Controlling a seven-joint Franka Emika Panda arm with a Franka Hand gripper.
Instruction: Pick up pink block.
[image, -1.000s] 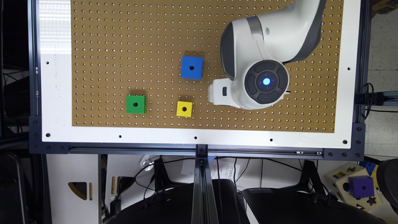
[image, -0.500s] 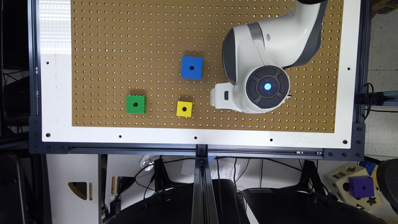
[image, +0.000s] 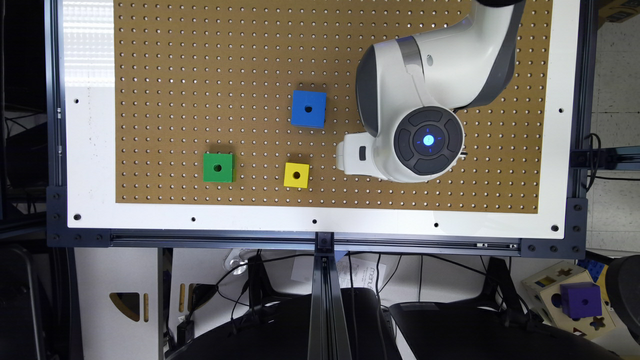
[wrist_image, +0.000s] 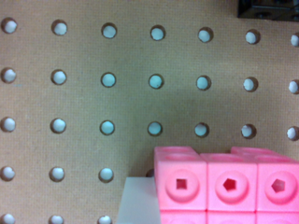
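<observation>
Gripper (image: 352, 156) hangs low over the pegboard (image: 200, 75), on the exterior view's right of the yellow cube (image: 296, 175) and blue cube (image: 308, 108), with the green cube (image: 218, 167) well apart beyond them. Whether its fingers are apart or together I cannot tell.

In the wrist view the pink block (wrist_image: 226, 186) sits very close under the camera, flat on the board. Three of its faces show side by side in one row, each with a round boss and a small hole. That row, the long axis as far as it shows, runs parallel to the rows of pegboard holes; part of the block is cut off at the picture's edge.

A pale flat piece (wrist_image: 135, 200) lies just beside one end of the block. It may be a fingertip, though that is not certain.

My judgement is that the block lies almost straight beneath the gripper, with the fingers already down around it and lined up along the length of that row, so the lift comes next.
</observation>
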